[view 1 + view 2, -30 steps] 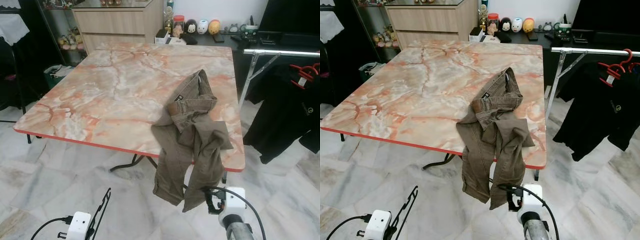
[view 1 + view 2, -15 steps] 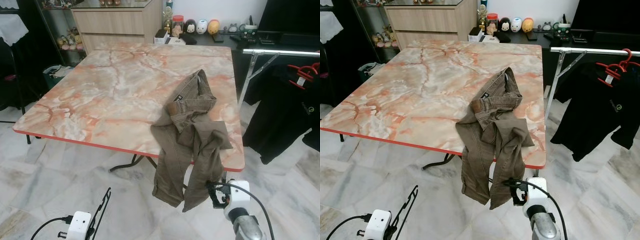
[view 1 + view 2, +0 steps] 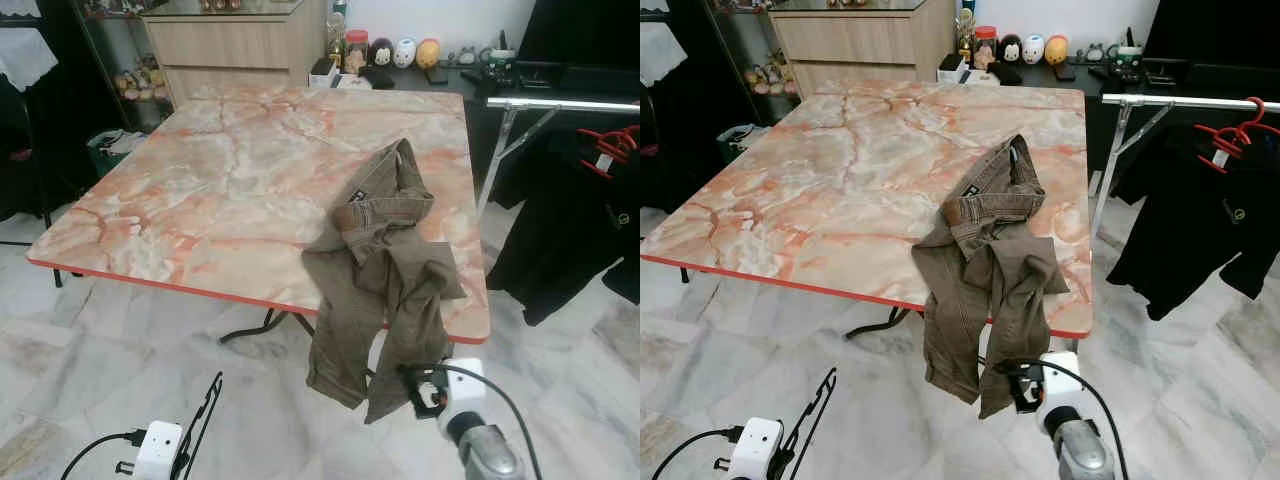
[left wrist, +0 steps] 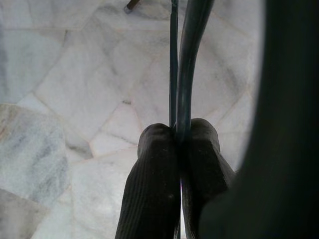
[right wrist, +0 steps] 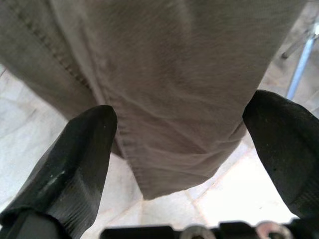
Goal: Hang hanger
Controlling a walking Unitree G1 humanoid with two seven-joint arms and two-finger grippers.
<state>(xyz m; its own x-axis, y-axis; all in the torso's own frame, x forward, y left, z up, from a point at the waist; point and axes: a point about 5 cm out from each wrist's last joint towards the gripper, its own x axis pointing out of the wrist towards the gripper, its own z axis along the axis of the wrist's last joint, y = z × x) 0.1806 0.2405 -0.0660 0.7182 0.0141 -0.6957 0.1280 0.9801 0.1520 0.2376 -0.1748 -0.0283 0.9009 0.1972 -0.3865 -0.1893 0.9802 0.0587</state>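
Note:
Brown trousers (image 3: 385,260) lie crumpled on the marble-patterned table (image 3: 200,190), their legs hanging over the near red edge. My right gripper (image 5: 182,129) is open just in front of the hanging leg's hem (image 3: 385,395), the cloth lying between and beyond its fingers (image 5: 75,159). Low on the left, my left gripper (image 4: 179,132) is shut on a thin black hanger (image 3: 203,418), whose wire (image 4: 187,59) runs out from between the pads above the floor.
A metal clothes rail (image 3: 560,104) stands right of the table with red hangers (image 3: 610,145) and a black garment (image 3: 570,240) on it. A wooden cabinet (image 3: 235,45) and a shelf of figurines (image 3: 405,52) are behind. Marble floor (image 3: 110,350) lies around the table.
My right gripper has shifted a little left, closer to the hanging trouser leg. The left gripper and its hanger have stayed put.

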